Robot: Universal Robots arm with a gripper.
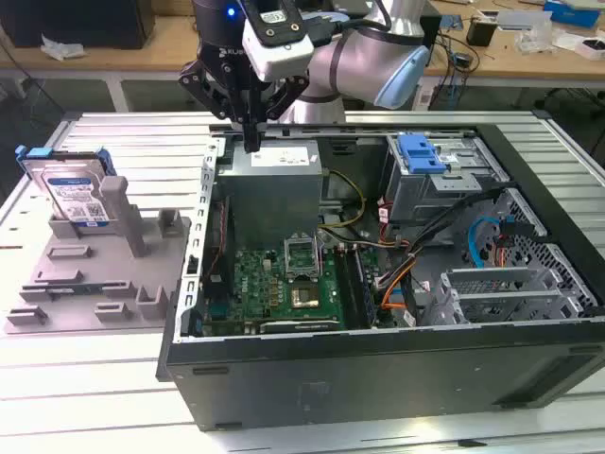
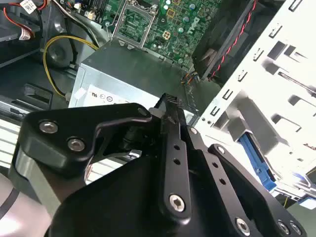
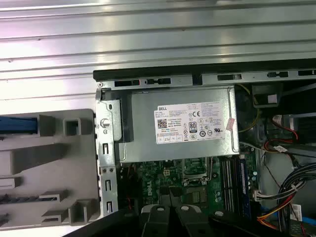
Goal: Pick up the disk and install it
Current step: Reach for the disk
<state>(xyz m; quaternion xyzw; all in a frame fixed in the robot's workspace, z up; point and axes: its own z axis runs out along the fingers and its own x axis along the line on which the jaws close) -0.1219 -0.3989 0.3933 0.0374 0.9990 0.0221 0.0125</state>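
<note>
claw (image 1: 252,140) pinched closed on nothing, hanging just above the grey power-supply box (image 1: 279,159) at the far left corner of the computer case (image 1: 378,369). disk (image 1: 77,194) standing upright in the grey stand (image 1: 95,274) at the exterior view's left, well apart (blue carrier around it). likely best to open wide before coming down, and to grip across the flat faces, clear of the stand's posts.

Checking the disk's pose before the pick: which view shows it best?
The exterior view: the disk stands tilted in the grey holder, label facing the camera. The first wrist view catches a blue strip, likely its carrier edge. The second wrist view faces the power supply.
</note>
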